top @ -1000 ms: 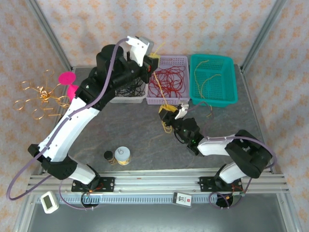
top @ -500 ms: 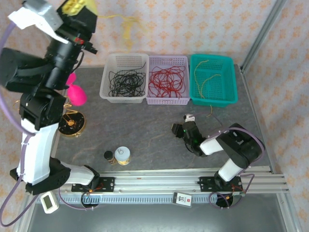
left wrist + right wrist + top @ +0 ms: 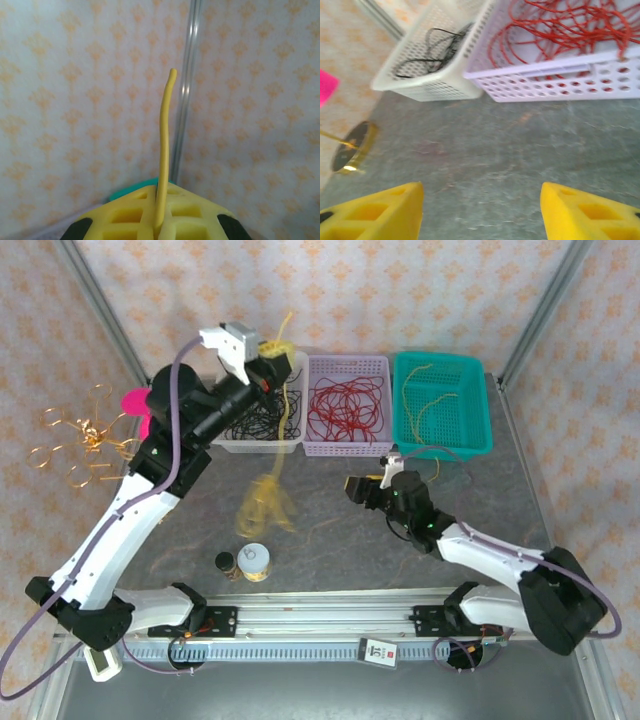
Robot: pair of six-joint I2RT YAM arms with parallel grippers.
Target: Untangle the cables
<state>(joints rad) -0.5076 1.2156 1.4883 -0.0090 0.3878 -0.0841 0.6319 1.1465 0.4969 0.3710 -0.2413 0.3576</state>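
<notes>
At far left stood the gold ornament (image 3: 85, 435), well clear of the work. The left gripper (image 3: 268, 350) was held high over the white basket (image 3: 245, 446), its fingers pinched together on one yellow strand of the cables (image 3: 266, 502). The left wrist view showed that strand rising straight out from between the closed pads. From the grip the bundle hung with its long axis running 12 to 6 o'clock. Its blurred loops ended at 12 o'clock of the jar (image 3: 253, 562), and whether they touched the table could not be told.

The right gripper (image 3: 365, 483), jaws apart and empty, lay at 3 o'clock of the loops, with bare tabletop between. It looked the arm free to take the lower loops. The lilac basket (image 3: 348, 449) and teal basket (image 3: 445, 452) sat at its 12 o'clock, out of the way.
</notes>
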